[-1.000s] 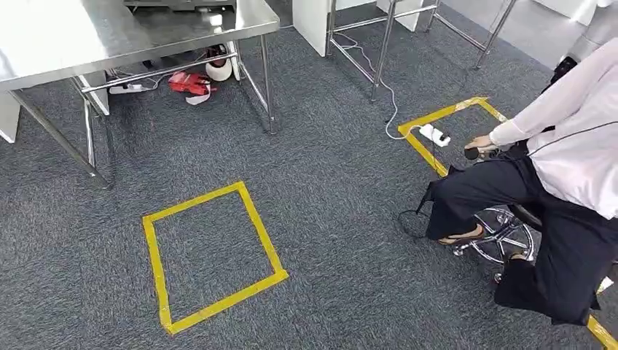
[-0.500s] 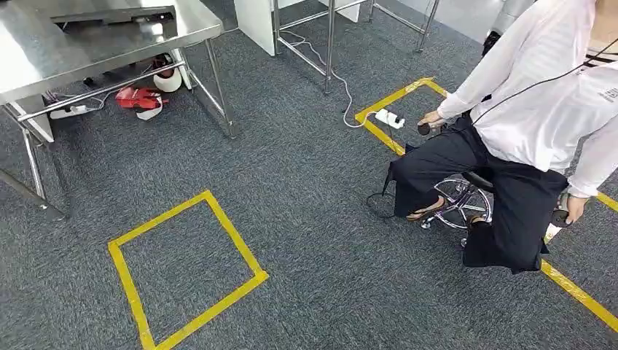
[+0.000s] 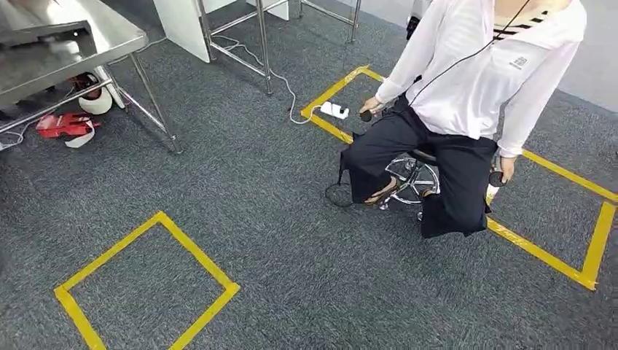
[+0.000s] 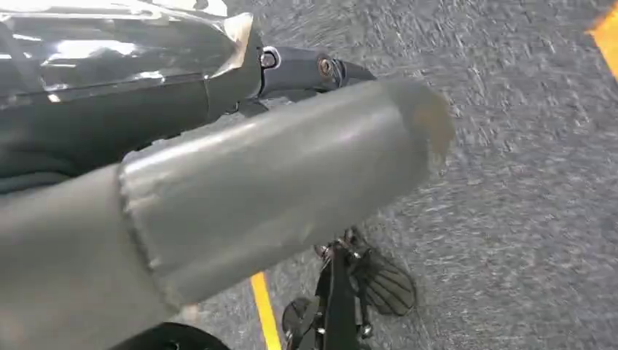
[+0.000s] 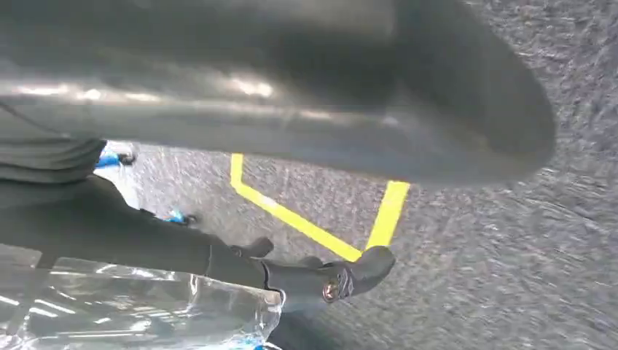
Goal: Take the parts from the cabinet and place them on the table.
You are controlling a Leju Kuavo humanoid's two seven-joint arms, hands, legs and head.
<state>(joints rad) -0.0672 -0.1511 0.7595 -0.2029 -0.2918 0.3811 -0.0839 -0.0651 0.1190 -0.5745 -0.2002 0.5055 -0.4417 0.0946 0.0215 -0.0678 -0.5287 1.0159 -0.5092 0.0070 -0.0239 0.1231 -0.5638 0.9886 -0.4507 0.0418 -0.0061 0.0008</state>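
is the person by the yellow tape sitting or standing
Sitting: the person is on a chrome-based stool, knees bent, one foot by its base.

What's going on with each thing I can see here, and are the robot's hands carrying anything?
left hand: holds nothing
right hand: holds nothing
person: seated on a stool
power strip: on the carpet, cable attached
steel table: standing, red item beneath

Grey carpet [image 3: 277, 219] marked with yellow tape squares [image 3: 146, 284], steel table [image 3: 65, 44] at far left
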